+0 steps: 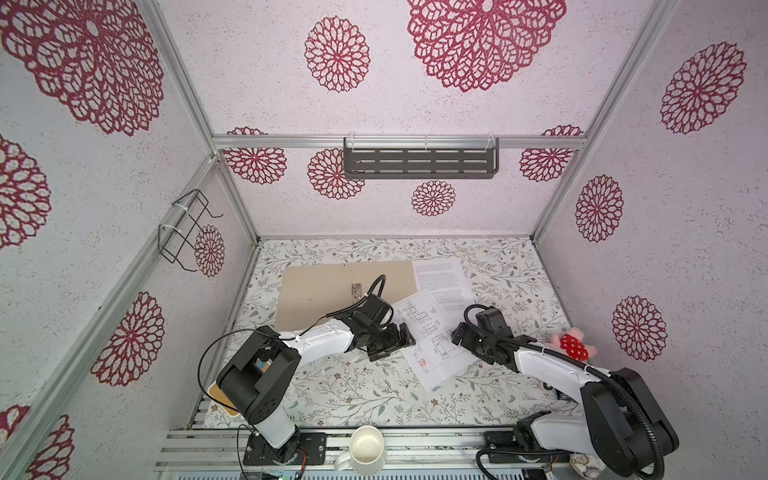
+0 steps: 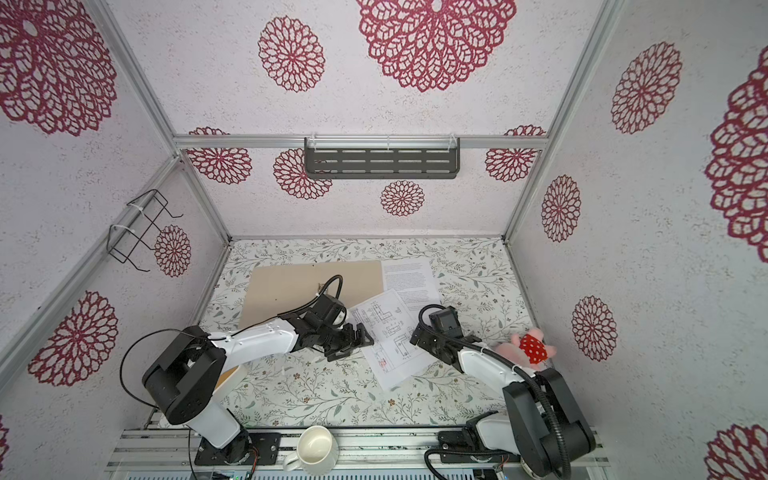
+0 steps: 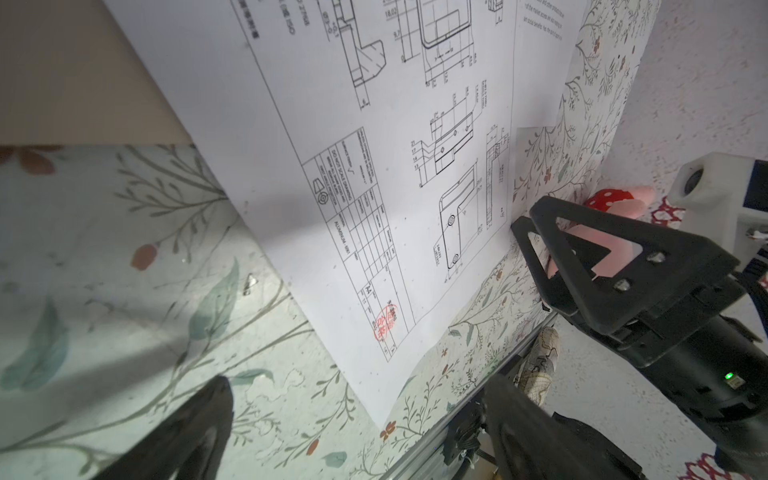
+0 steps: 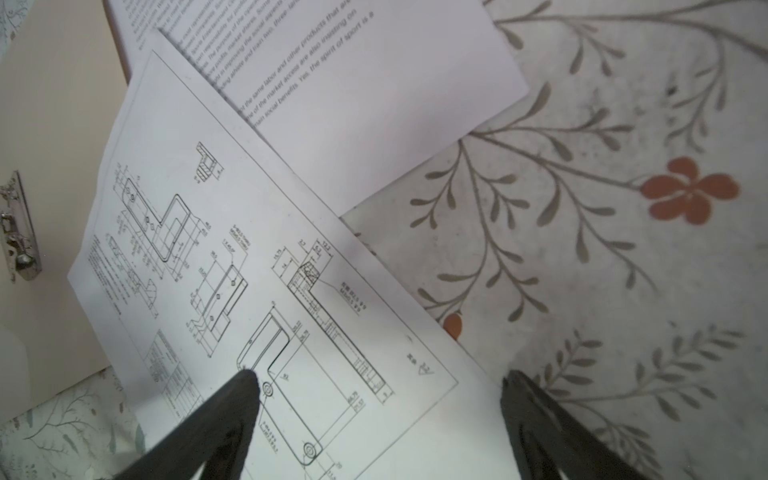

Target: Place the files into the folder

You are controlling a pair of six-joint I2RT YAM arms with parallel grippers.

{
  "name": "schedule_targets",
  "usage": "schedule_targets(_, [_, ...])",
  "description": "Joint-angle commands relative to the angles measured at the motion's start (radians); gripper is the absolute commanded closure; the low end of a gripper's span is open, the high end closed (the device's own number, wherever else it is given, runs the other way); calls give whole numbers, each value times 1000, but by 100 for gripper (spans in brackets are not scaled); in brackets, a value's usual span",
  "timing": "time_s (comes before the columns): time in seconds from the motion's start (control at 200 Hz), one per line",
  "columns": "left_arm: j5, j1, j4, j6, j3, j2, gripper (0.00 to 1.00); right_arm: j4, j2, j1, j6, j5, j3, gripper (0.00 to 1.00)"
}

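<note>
The beige folder (image 1: 320,291) (image 2: 286,291) lies open and flat at the back left of the table, with its metal clip (image 1: 356,293) (image 4: 18,232) showing. The text file (image 1: 442,280) (image 4: 374,83) lies beside the folder's right edge. The drawing file (image 1: 432,345) (image 2: 390,349) (image 3: 374,166) lies tilted, overlapping the text sheet and a folder corner. My left gripper (image 1: 405,337) (image 3: 361,428) is open at the drawing's left edge. My right gripper (image 1: 457,334) (image 4: 376,390) is open above the drawing's right edge, holding nothing.
A pink plush with a red strawberry (image 1: 573,343) lies by the right arm. A white mug (image 1: 365,449) stands on the front rail. A bamboo-topped box (image 1: 220,395) sits under the left arm. A dark shelf (image 1: 419,160) and a wire rack (image 1: 187,228) hang on the walls.
</note>
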Motion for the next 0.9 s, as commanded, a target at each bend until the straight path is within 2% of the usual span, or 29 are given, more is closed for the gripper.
schedule_targets(0.0, [22,-11,40,-23,-8,21,4,15,-11,-2,20,-11,-20,7])
schedule_targets(0.515, [49,-25,65,-64,-41,38,10,3,-96,-2,123,-22,-141,11])
schedule_targets(0.896, [75,-25,156,-143,-126,17,15,32,-172,3,229,-44,-220,15])
